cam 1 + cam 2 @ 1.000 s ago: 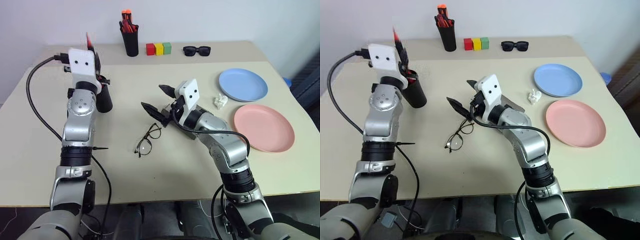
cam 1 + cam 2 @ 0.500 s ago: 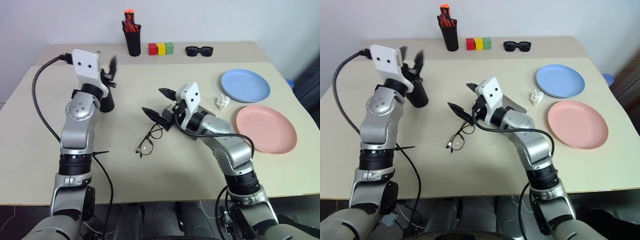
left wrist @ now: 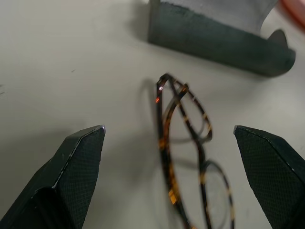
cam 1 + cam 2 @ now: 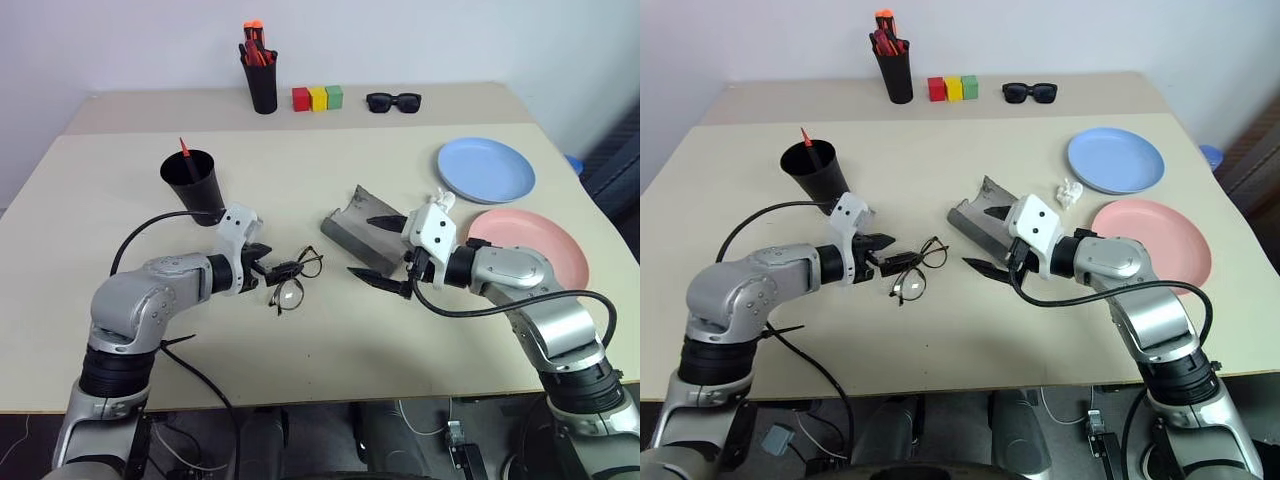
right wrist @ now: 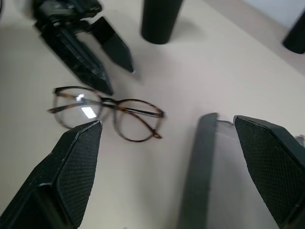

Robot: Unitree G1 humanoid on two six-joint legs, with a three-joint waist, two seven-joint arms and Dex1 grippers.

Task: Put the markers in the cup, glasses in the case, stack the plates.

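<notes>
Step in hand: glasses into case. Left tool wide open, empty, thin dark wire-framed eyeglasses just ahead on bench. Right tool wide open, empty, beside open grey felt case. Next: close on frame, likely

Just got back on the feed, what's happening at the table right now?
Both tools are open and holding nothing. The left tool is low beside the glasses, which lie on the table; the right tool hovers by the open grey case. A red-tipped marker stands in the cup. The blue plate and pink plate are unstacked.
</notes>
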